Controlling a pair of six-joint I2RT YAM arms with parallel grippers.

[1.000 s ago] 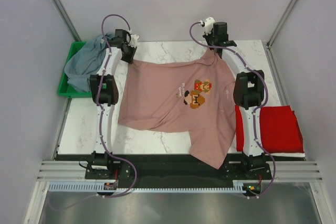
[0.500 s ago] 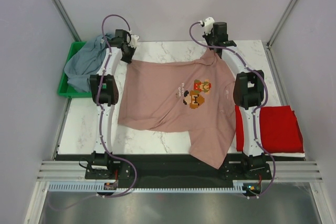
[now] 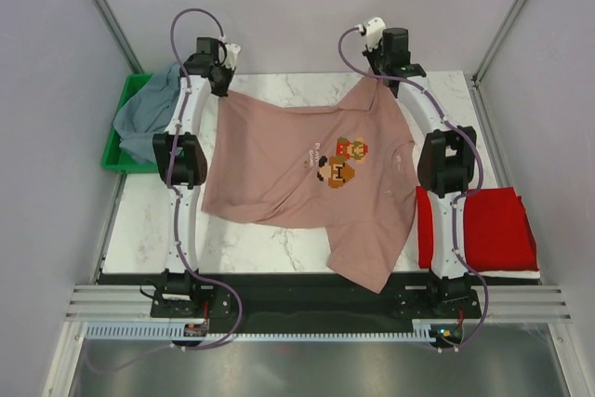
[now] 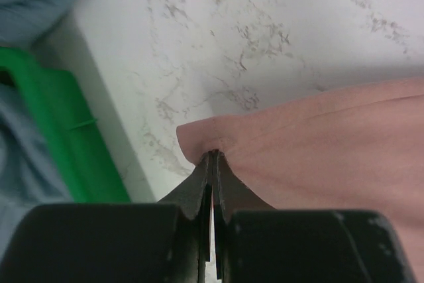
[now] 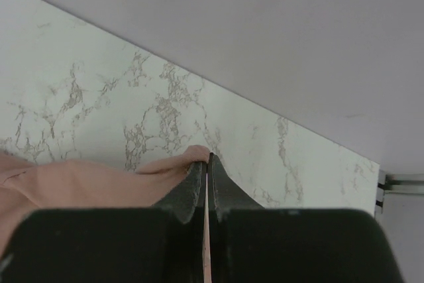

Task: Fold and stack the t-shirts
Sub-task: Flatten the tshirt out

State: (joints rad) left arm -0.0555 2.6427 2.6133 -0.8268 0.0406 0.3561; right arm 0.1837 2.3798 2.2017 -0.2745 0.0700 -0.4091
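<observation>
From above, you've dragged the pink t-shirt (image 3: 307, 169) farther back on the bench (image 3: 260, 253) — spreading, not yet folding. Left wrist: the left end effector (image 4: 213, 157) pinches its corner. Right wrist: the right end effector (image 5: 207, 160) is clamped on its edge too.

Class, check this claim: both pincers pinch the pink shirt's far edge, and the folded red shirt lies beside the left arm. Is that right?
No: the top external view shows the red shirt beside the right arm. The left pincer and right pincer do pinch the pink shirt.
</observation>
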